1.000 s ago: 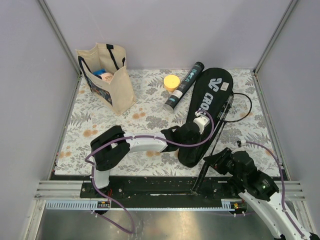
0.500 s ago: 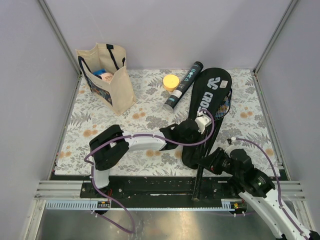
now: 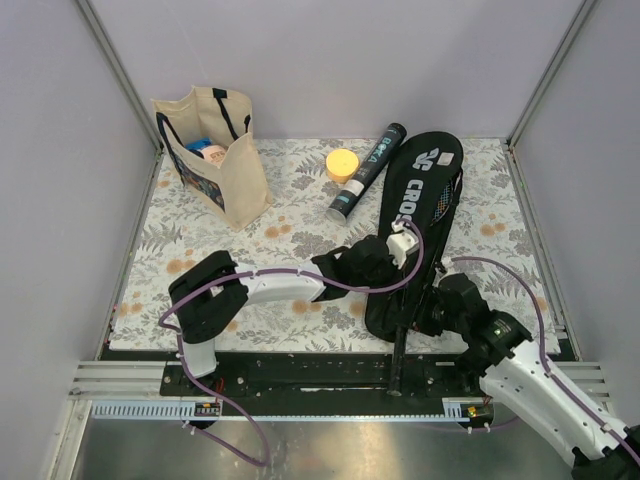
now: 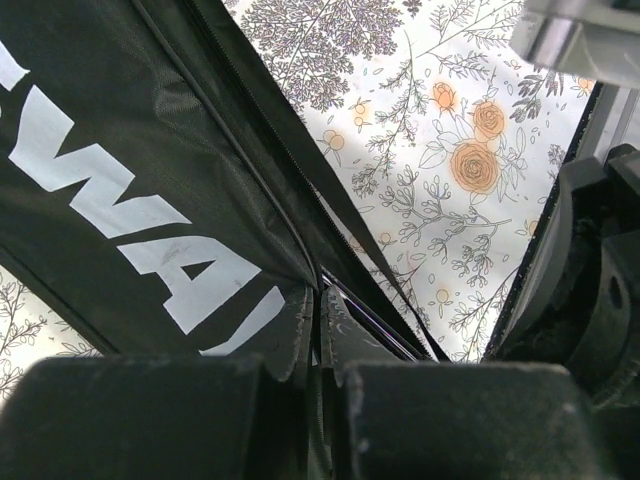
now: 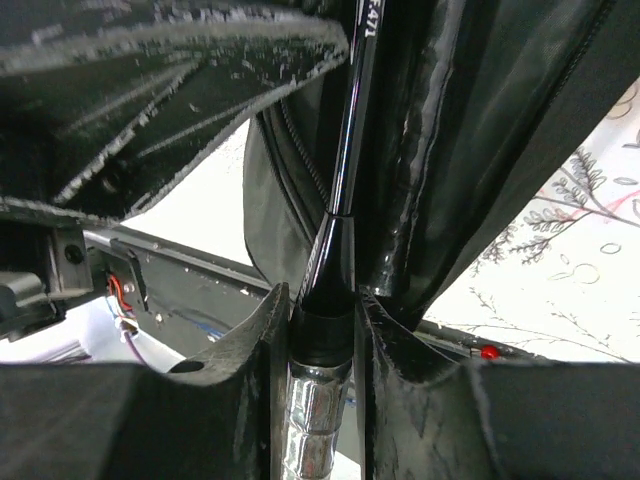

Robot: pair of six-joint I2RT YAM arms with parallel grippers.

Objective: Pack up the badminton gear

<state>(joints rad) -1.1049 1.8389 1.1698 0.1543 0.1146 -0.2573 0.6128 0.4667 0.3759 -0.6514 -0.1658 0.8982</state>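
The black racket-shaped cover [image 3: 420, 185] lies on the right of the floral table [image 3: 200, 250]. My left gripper [image 3: 378, 268] is shut on the cover's zip edge near its mouth; in the left wrist view its jaws [image 4: 321, 312] pinch the fabric beside the white lettering on the cover [image 4: 120, 200]. A black racket [image 3: 398, 355] sticks out of the mouth, and its strings show in the cover's side slit. My right gripper [image 3: 416, 322] is shut on it where shaft meets handle; in the right wrist view the gripper [image 5: 322, 300] clamps the racket [image 5: 352, 120]. The black lettered tube [image 3: 366, 172] lies left of the cover.
A beige tote bag [image 3: 218, 160] stands at the back left with items inside. A yellow round lid [image 3: 343, 162] sits beside the tube. The racket's handle reaches over the black base rail [image 3: 300, 372] at the near edge. Grey walls close in the table.
The right gripper has pushed the racket up and left, so the head has gone from outside the cover's right edge to mostly inside. The left gripper, holding the cover's edge, stayed about in place.
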